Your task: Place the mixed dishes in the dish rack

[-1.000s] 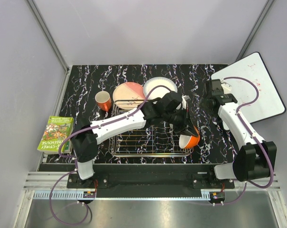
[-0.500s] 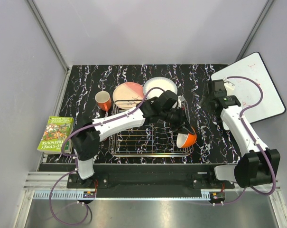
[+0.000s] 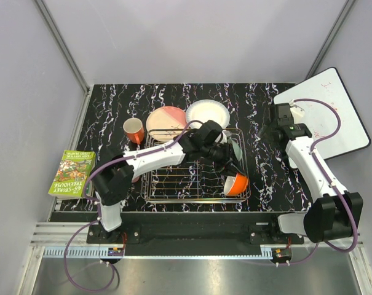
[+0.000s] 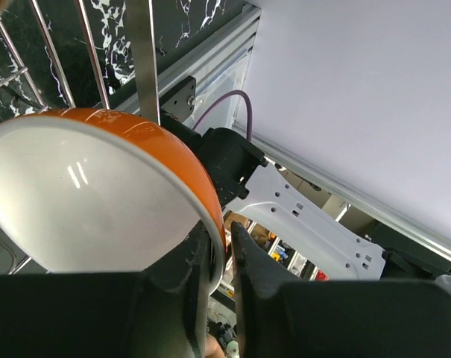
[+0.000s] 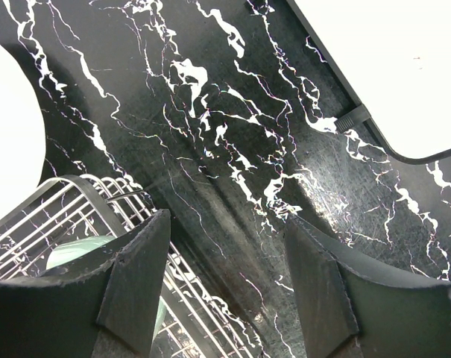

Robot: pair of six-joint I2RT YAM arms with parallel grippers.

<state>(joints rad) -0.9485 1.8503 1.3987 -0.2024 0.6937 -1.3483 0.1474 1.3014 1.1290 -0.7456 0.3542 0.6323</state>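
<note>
Left gripper [image 4: 222,250] opens around the orange bowl's rim, in the rack [image 3: 173,185], near right corner. Right gripper [image 5: 226,231] gapes wide above the surface [image 5: 210,112].

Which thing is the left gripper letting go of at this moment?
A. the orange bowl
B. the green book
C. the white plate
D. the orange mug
A: in the left wrist view the fingers of the left gripper open around the rim of the orange bowl, which sits at the near right corner of the dish rack.
</note>
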